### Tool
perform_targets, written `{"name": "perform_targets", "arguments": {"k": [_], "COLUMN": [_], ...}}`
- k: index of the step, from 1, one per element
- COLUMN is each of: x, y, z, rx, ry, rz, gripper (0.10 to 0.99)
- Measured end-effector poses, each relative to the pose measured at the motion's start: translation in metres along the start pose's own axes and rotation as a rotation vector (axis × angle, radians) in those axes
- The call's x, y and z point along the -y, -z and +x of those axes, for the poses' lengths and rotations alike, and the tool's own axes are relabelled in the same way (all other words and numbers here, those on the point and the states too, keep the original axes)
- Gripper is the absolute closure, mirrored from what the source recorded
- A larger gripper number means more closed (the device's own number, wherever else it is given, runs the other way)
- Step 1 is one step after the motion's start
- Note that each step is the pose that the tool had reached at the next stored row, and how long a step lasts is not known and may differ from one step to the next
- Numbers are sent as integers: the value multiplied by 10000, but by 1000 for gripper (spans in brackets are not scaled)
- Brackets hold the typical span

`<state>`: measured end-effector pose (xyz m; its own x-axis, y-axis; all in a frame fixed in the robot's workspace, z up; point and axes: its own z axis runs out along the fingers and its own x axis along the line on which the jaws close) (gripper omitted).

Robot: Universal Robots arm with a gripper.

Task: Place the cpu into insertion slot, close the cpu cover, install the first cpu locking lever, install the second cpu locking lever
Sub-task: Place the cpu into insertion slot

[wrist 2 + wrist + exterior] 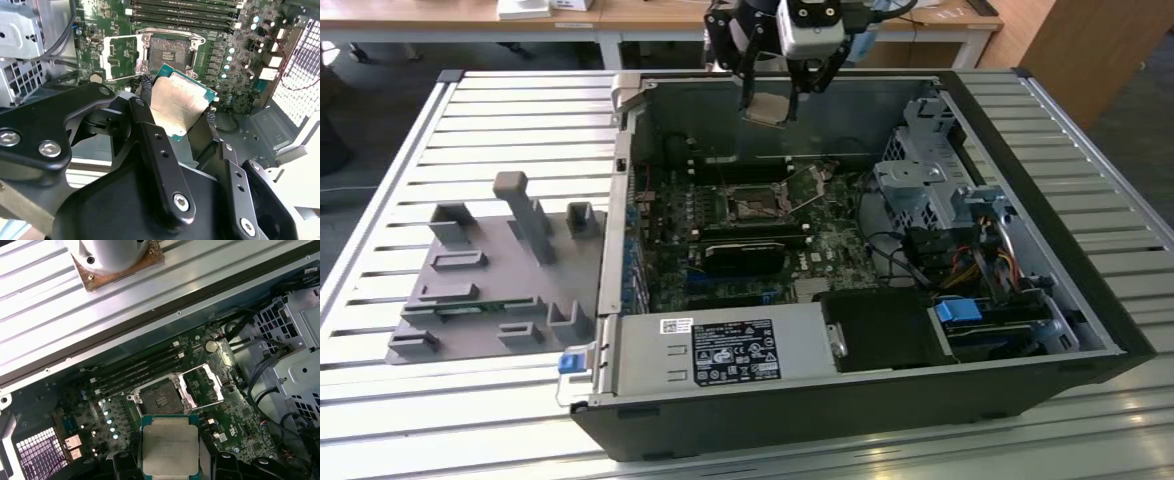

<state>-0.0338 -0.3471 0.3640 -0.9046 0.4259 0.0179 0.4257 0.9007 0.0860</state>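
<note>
Fingers (141,112) of mine were clenched on the cpu (177,107), one against each of two opposite edges. Its silvery metal top was turned up toward the wrist, with a thin green rim showing round the metal. I held it in the air above the open computer case (854,400), toward the case's far wall in the exterior view. It hung well apart from the motherboard (670,225) below and touched nothing but me.

Beneath it the insertion slot (160,400) lay uncovered and unfilled, its bed of contacts in plain sight in both wrist views. The cpu cover (205,385) was swung open off the slot to one side, its square opening showing green board through it. The long memory slots (135,367) ran beside the slot on a side next to the cover's.

The case lay on its side on the slatted metal worktop (454,110). A grey fixture plate (480,290) sat just beside it at the exterior view's left.
</note>
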Motion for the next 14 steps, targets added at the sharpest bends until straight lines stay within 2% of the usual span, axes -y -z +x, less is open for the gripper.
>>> {"name": "perform_targets", "arguments": {"k": [5, 10, 14], "x": [0, 0, 1], "y": [-3, -5, -6], "z": [0, 0, 0], "rx": [61, 152, 185], "ry": [-334, -574, -827], "rz": [63, 202, 227], "gripper": [549, 549, 549]}}
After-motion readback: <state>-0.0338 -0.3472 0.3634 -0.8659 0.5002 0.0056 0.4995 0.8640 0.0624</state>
